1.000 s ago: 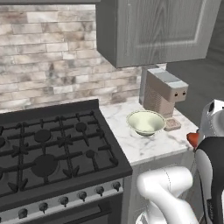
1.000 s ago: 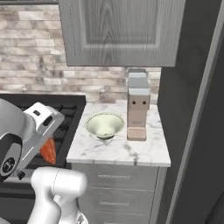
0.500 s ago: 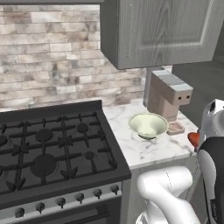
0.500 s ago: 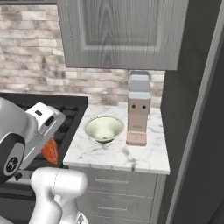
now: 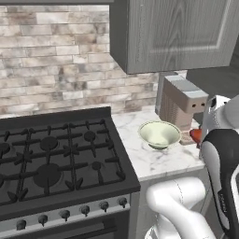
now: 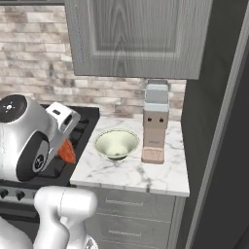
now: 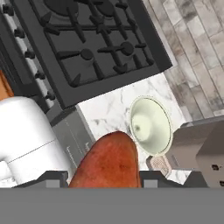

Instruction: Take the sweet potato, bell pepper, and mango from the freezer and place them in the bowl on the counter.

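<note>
Fingers (image 7: 105, 186) are clamped on the sweet potato (image 7: 108, 162), which we carry above the counter (image 7: 107, 111) edge, short of the bowl (image 7: 151, 124). We judge the bowl empty: nothing is delivered, and bell pepper and mango remain to fetch.

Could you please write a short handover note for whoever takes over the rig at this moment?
Gripper: shut on the sweet potato, held up in the air short of the counter.
Bowl: on the counter between the stove and the coffee machine, with nothing in it.
Done: sweet potato is in hand and brought near the counter.
Left: carry it over the bowl and release it, then do the bell pepper and mango; neither they nor the freezer shelves can be checked from here.
</note>
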Motion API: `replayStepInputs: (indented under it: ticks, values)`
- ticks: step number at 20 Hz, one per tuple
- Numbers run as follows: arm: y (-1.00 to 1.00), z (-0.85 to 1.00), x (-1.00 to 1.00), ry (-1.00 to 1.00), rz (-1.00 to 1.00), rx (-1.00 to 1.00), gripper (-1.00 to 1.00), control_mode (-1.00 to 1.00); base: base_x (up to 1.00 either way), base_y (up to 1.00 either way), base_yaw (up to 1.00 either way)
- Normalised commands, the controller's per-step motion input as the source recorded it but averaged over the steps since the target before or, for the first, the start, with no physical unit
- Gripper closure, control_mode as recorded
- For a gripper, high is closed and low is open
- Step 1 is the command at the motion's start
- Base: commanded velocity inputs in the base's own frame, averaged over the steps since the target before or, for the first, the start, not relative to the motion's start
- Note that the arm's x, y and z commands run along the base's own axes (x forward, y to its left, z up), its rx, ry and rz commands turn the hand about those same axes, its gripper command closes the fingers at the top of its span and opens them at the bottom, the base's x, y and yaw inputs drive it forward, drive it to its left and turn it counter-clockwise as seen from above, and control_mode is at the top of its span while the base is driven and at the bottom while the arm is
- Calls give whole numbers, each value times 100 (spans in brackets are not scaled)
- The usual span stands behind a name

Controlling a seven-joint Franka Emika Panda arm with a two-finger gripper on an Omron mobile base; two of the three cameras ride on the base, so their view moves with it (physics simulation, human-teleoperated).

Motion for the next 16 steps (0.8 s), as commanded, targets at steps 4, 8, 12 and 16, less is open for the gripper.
replayStepInputs:
  ticks: [4, 8, 12, 16]
  values:
    - [0, -1, 54, -24, 7, 0, 100, -100, 0, 0, 0]
    - [0, -11, 19, -28, 0, 1, 100, -100, 0, 0, 0]
    - [0, -9, 57, -5, -2, 8, 100, -100, 0, 0, 0]
    - [0, -1, 53, 10, 0, 12, 100, -100, 0, 0, 0]
